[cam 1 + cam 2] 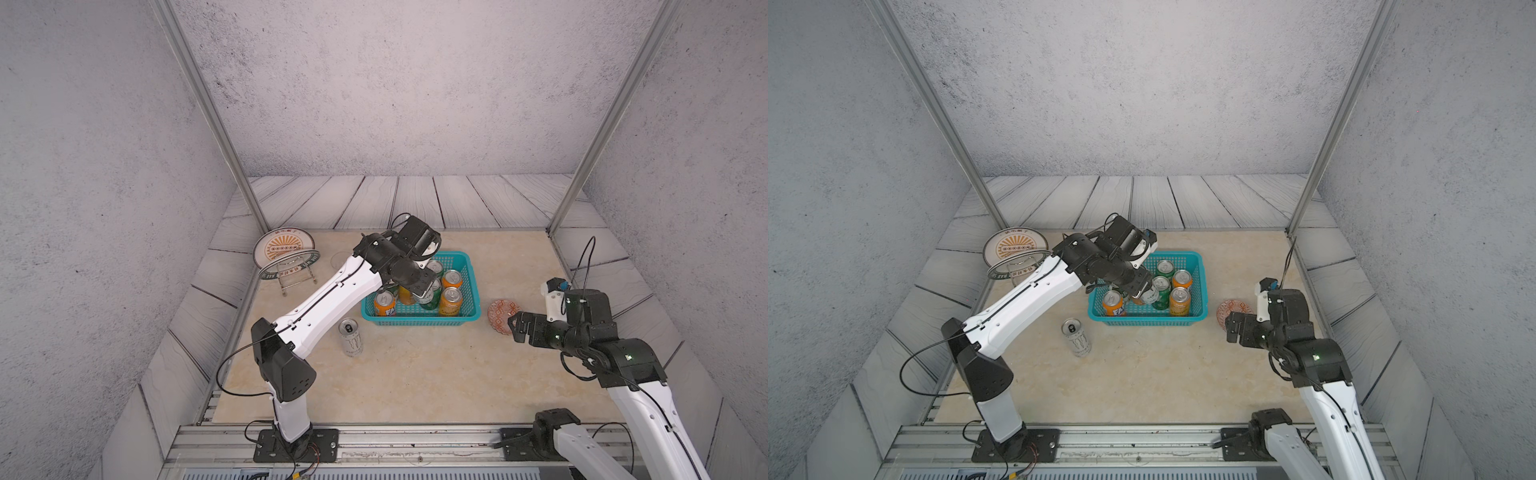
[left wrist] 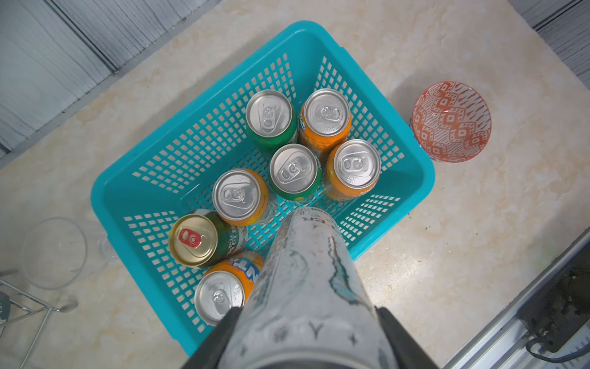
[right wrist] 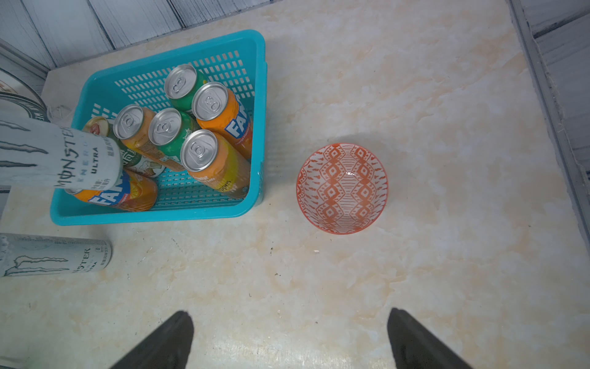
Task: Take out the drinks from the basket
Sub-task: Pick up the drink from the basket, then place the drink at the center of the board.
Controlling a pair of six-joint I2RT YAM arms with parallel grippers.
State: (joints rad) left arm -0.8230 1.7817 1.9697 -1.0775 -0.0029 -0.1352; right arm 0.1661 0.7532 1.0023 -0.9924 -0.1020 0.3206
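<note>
Left wrist view showed the left gripper (image 2: 306, 319) pinching a slim white can (image 2: 306, 271) by its sides, tilted above the turquoise basket (image 2: 105, 198). Seven other cans (image 2: 295, 169) stood inside the basket: four orange, two green, one gold-topped. In both top views, a second slim white can (image 1: 351, 337) stood on the tabletop (image 1: 415, 374) near the basket. The right gripper (image 3: 290, 332) hung spread wide and empty near a patterned dish (image 3: 341, 188).

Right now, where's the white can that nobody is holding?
In both top views the white can stands upright on the table, outside the turquoise basket, just off its near left corner.
</note>
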